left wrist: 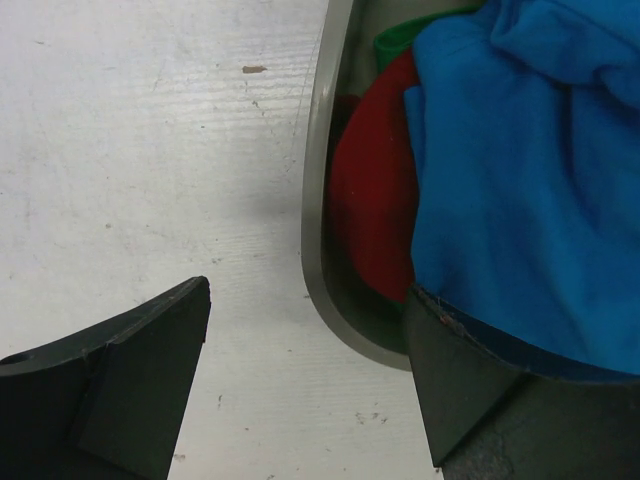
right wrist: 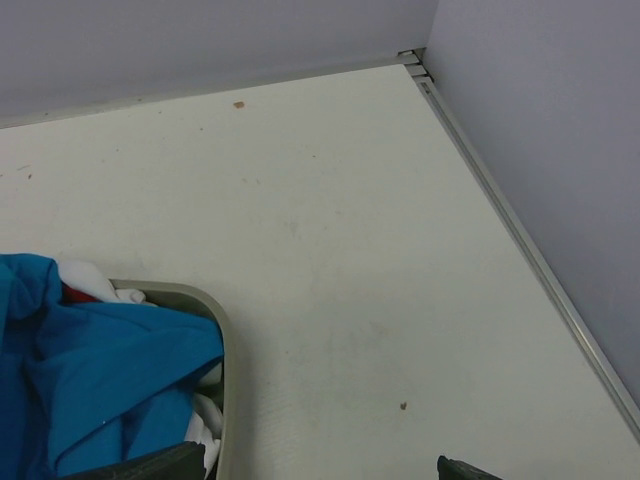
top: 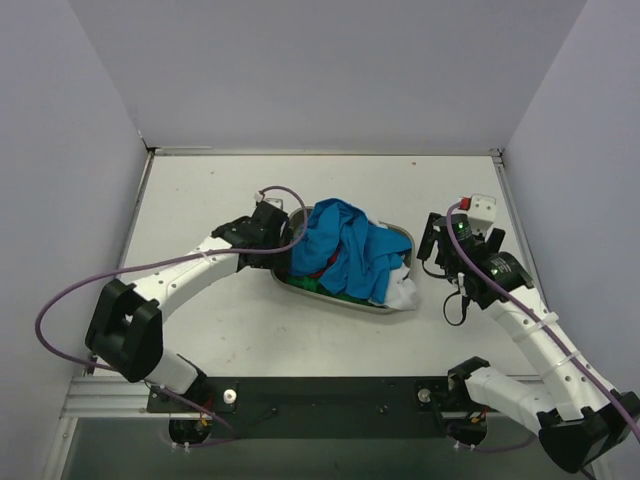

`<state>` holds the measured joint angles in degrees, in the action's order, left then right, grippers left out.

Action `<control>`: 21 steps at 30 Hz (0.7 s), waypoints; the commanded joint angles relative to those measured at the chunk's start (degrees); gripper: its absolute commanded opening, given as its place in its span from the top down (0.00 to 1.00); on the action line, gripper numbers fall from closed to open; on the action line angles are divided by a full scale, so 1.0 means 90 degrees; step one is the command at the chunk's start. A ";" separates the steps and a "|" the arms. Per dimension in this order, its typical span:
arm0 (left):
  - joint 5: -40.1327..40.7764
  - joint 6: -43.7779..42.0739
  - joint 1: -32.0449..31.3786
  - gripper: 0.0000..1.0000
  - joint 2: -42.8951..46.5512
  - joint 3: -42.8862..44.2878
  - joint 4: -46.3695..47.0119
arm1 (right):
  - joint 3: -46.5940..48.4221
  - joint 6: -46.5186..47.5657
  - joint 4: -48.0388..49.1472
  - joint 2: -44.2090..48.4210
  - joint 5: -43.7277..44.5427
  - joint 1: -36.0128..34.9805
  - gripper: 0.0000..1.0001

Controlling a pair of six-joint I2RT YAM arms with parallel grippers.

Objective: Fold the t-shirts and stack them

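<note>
A crumpled bright blue t-shirt (top: pixel 345 245) lies on top of the heap in the grey oval tray (top: pixel 402 233) at the table's middle. Red (top: pixel 312 268), green (top: pixel 335 292) and white (top: pixel 402 290) shirts show under it. My left gripper (top: pixel 283 243) is open at the tray's left end, straddling its rim: one finger (left wrist: pixel 150 380) over the table, the other (left wrist: pixel 480 390) inside against the blue shirt (left wrist: pixel 530 170) and red shirt (left wrist: pixel 375 200). My right gripper (top: pixel 432 240) is open and empty just right of the tray; only its fingertips (right wrist: pixel 140 465) show, by the blue shirt (right wrist: pixel 100 380).
White walls enclose the table on the left, back and right. A metal rail (right wrist: pixel 520 240) runs along the right wall. Purple cables loop from both arms. Bare table (top: pixel 220 190) lies behind and beside the tray.
</note>
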<state>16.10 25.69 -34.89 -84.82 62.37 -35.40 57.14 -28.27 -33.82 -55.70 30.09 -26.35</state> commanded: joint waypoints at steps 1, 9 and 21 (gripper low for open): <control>0.0184 -0.0003 0.0078 0.12 -0.0467 0.0609 0.0183 | -0.0168 -0.0013 -0.0090 0.0261 -0.0081 -0.0071 0.00; 0.0125 -0.0208 0.0147 0.15 -0.1464 0.1068 0.0515 | -0.0295 0.0036 -0.0060 0.0447 -0.0228 -0.0109 0.00; -0.0021 -0.0082 0.0722 0.81 -0.2275 0.1117 0.0506 | -0.0470 0.0065 -0.0060 0.0681 -0.0306 -0.0119 0.00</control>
<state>14.20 25.34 -30.22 -103.53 69.93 -30.83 53.80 -28.05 -33.78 -50.13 27.11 -27.05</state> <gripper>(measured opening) 0.360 0.999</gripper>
